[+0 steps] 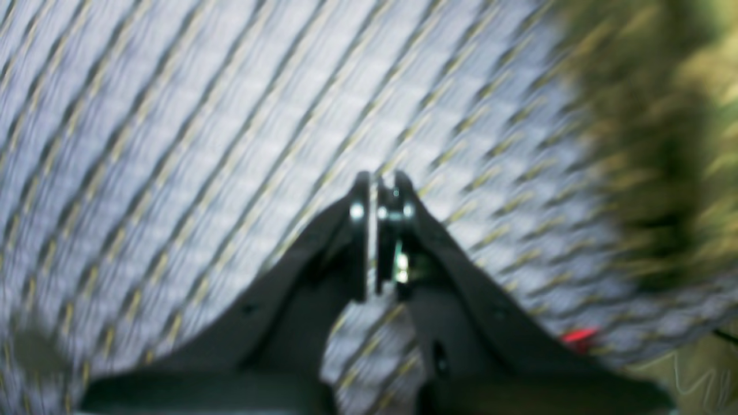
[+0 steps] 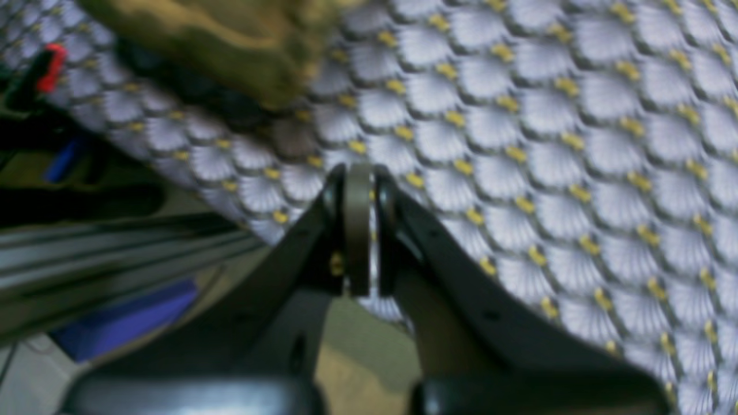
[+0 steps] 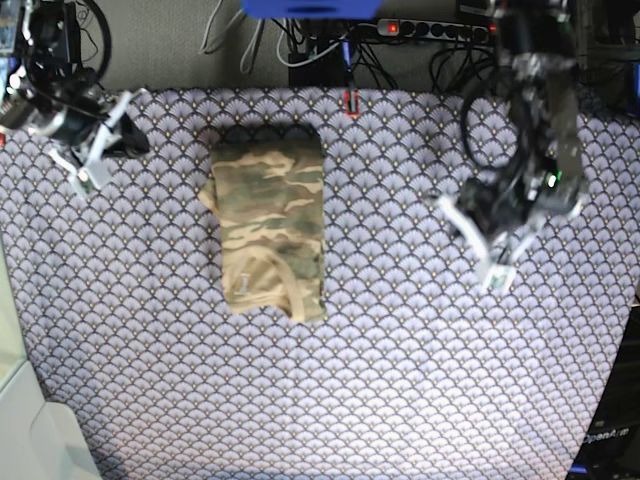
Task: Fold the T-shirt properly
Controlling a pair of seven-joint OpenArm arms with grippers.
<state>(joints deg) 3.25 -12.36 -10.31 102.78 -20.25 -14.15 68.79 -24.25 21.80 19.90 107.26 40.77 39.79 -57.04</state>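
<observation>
- The T-shirt is lying folded into a tall, narrow rectangle on the patterned cloth that is covering the worktop, left of centre in the base view.
- Its camouflage side is facing up; the lower edge is looking a little uneven, with one corner reaching lower on the right.
- The left gripper is hanging over bare cloth on the base view's right, well apart from the shirt, with nothing between its fingers.
- In the left wrist view the left gripper is showing its jaws drawn together, only a thin slit between them, and a blurred olive patch of the shirt is sitting at the right edge.
- The right gripper is sitting near the cloth's far left corner in the base view, also apart from the shirt.
- In the right wrist view the right gripper is showing its jaws closed and holding no fabric; the shirt is appearing at the upper left, beyond the fingertips.
- A power strip and cables are lying past the cloth's far edge.
</observation>
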